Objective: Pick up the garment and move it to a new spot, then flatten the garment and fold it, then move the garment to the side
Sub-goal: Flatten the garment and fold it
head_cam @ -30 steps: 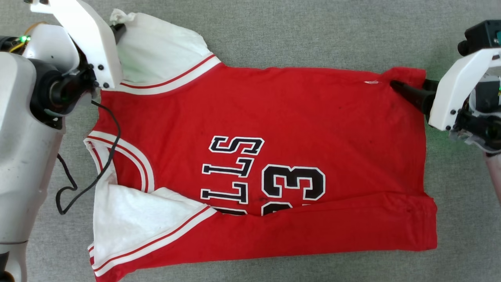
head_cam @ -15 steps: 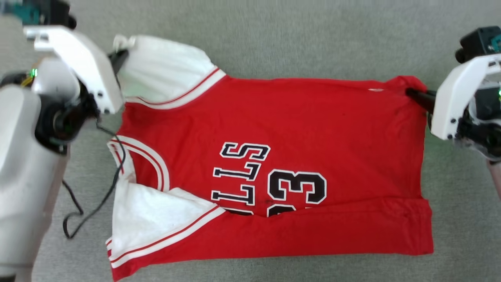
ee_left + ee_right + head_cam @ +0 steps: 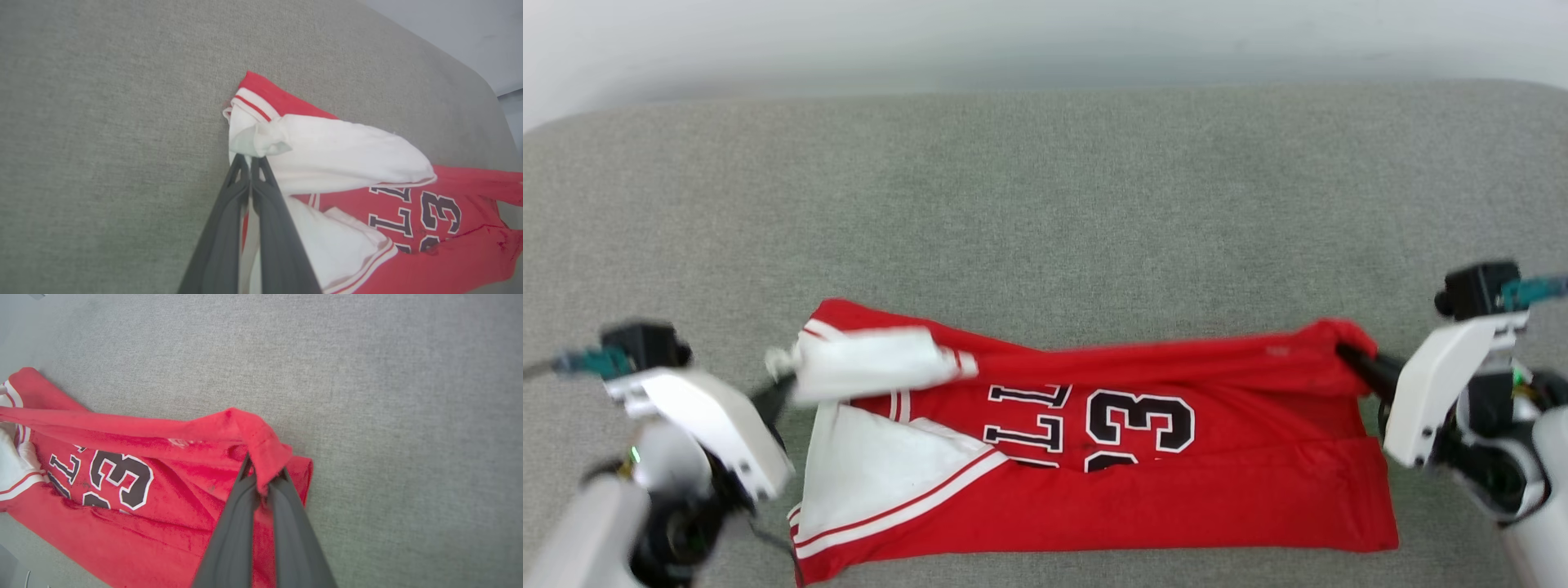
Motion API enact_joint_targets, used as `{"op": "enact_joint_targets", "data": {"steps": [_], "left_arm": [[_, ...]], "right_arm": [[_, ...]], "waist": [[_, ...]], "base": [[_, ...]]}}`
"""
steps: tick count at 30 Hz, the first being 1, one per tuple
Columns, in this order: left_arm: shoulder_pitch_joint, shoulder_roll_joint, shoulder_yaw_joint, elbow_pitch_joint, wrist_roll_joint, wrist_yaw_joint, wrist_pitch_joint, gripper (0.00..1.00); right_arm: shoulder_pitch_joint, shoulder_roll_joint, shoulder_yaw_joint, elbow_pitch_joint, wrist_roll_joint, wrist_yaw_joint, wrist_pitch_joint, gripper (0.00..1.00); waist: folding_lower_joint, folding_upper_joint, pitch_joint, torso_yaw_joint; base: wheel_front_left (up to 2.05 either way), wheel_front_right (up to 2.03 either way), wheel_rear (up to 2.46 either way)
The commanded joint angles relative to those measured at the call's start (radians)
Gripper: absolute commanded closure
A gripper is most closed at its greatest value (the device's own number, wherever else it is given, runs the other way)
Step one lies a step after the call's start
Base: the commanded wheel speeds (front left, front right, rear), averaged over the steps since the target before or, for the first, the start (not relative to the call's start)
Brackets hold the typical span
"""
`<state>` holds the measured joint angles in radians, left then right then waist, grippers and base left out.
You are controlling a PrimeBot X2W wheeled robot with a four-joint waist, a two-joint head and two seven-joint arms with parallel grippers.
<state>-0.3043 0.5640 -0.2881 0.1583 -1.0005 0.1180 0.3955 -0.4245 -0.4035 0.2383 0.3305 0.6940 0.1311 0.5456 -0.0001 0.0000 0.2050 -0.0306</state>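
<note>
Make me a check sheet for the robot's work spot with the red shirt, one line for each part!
surface: grey cloth surface, flat, with rounded far corners
job's things: red shirt with number 23, its near half lying flat and its far edge lifted
clutter: nothing seen
grippers: left claw shut on the white sleeve; right claw shut on a red hem corner
cables: a teal plug at the right arm's camera, another at the left arm's
surroundings: a pale blurred wall beyond the far edge
</note>
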Motion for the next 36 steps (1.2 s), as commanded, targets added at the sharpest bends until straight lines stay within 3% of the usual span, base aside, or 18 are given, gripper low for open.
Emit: {"op": "enact_joint_targets", "data": {"steps": [1,7,8,9,10,11,17,23,29,36], "left_arm": [[0.067,-0.015,-0.004,-0.02,-0.01,0.012,-0.011,1.0],[0.223,-0.081,-0.034,-0.015,-0.039,0.035,-0.044,1.0],[0.236,-0.094,-0.038,-0.004,-0.043,0.035,-0.05,1.0],[0.249,-0.105,-0.042,0.01,-0.047,0.036,-0.054,0.83],[0.262,-0.112,-0.046,0.027,-0.05,0.034,-0.057,0.37],[0.268,-0.119,-0.048,0.043,-0.05,0.028,-0.063,0.0],[0.25,-0.142,-0.032,0.068,0.014,0.04,-0.198,0.0],[0.22,-0.157,-0.042,-0.002,0.122,0.07,-0.349,0.0],[0.208,-0.175,-0.065,-0.081,0.21,0.096,-0.448,0.0],[0.195,-0.161,-0.079,-0.157,0.338,0.147,-0.572,0.0]], "right_arm": [[0.049,0.015,-0.013,-0.001,-0.001,-0.001,-0.022,1.0],[0.177,0.046,-0.038,0.024,0.008,-0.001,-0.082,1.0],[0.192,0.048,-0.038,0.031,0.006,-0.001,-0.09,0.84],[0.209,0.056,-0.037,0.041,0.011,-0.001,-0.097,0.51],[0.225,0.062,-0.038,0.049,0.016,-0.001,-0.105,0.0],[0.238,0.061,-0.037,0.058,0.009,-0.001,-0.119,0.0],[0.304,0.076,-0.031,0.049,0.002,-0.001,-0.239,0.0],[0.358,0.048,-0.062,-0.065,-0.011,-0.001,-0.313,0.0],[0.389,0.008,-0.166,-0.175,-0.028,-0.001,-0.213,0.0],[0.395,-0.008,-0.309,-0.219,-0.059,-0.001,0.001,0.0]], "waist": [[0.0001,0.0,-0.019,0.001],[0.0001,0.0,-0.042,-0.001],[0.0001,0.0,-0.045,-0.002],[0.0001,0.0,-0.05,-0.003],[0.0001,0.0,-0.053,-0.005],[0.0001,0.0,-0.058,-0.007],[0.0001,0.0,-0.087,-0.017],[0.0001,0.0,-0.134,-0.023],[0.0001,0.0,-0.181,-0.027],[0.0001,0.0,-0.198,0.001]], "base": [[0.0,0.0,0.0],[0.0,0.0,0.0],[0.0,0.0,0.0],[0.0,0.0,0.0],[0.0,0.0,0.0],[0.0,0.0,0.0],[0.0,0.0,0.0],[0.0,0.0,0.0],[0.0,0.0,0.0],[0.0,0.0,0.0]]}}
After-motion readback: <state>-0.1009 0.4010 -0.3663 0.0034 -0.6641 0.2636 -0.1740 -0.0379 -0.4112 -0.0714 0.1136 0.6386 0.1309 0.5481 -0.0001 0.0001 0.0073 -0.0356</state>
